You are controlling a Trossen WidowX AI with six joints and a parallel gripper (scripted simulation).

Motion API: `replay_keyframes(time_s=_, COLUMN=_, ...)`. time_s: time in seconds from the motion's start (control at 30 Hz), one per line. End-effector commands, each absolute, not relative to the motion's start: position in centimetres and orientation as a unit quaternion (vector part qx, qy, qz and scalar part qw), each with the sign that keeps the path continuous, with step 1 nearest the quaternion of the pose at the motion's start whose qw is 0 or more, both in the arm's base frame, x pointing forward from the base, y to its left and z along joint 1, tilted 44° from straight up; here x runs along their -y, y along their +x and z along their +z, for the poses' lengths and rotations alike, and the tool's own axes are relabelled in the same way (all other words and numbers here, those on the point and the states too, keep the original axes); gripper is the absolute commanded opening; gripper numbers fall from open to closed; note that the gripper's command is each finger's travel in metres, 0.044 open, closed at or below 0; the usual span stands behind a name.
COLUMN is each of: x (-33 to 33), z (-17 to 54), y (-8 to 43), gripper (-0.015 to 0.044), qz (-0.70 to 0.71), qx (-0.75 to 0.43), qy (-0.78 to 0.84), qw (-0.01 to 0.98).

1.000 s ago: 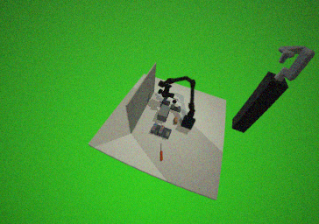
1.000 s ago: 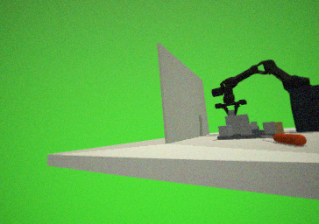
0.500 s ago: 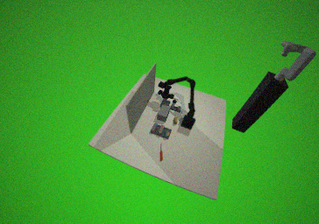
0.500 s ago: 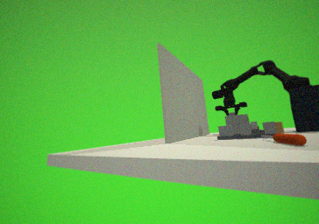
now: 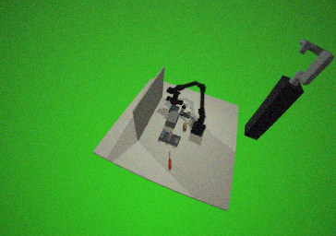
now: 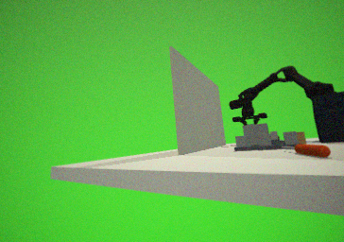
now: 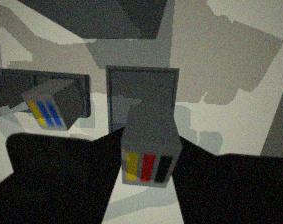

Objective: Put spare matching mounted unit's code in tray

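My gripper (image 7: 147, 132) (image 6: 249, 123) is shut on a grey block (image 7: 150, 127) whose end face shows yellow, red and black stripes. In the wrist view the block overlaps the near part of a shallow dark grey tray (image 7: 143, 84), with the block above it; the height between them is hard to tell. A spare block (image 7: 54, 102) with yellow and blue stripes stands in a dark rack (image 7: 84, 107) to the left. A large grey box (image 7: 125, 17) (image 5: 173, 116) (image 6: 255, 134) is at the top of the wrist view. I cannot make out a printed back code in any view.
A tall grey panel (image 5: 150, 105) (image 6: 197, 106) stands upright beside the work area. An orange-handled screwdriver (image 5: 170, 162) (image 6: 312, 150) lies on the table. A small tan block (image 5: 185, 126) (image 6: 301, 137) is near the arm's base.
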State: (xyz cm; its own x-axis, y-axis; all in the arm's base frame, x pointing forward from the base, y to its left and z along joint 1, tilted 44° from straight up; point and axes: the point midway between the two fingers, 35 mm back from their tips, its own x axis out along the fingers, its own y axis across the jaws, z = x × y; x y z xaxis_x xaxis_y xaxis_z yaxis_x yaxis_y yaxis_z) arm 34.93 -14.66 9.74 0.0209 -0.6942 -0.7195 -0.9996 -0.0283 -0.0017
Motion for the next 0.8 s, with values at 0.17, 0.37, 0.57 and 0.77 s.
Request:
replay_keyframes(time_s=0.17, x=15.2, z=8.9, y=34.8, gripper=0.0000, qz=0.284, qx=-0.639, qy=-0.661, qw=0.271)
replay_keyframes(time_s=0.37, x=15.6, z=8.5, y=34.7, gripper=0.0000, qz=0.284, qx=-0.640, qy=-0.661, qw=0.271)
replay_keyframes(time_s=0.57, x=16.1, z=8.1, y=34.6, gripper=0.0000, qz=0.283, qx=-0.640, qy=-0.661, qw=0.271)
replay_keyframes(time_s=0.77, x=16.5, z=7.6, y=34.6, gripper=0.0000, qz=0.283, qx=-0.640, qy=-0.661, qw=0.270)
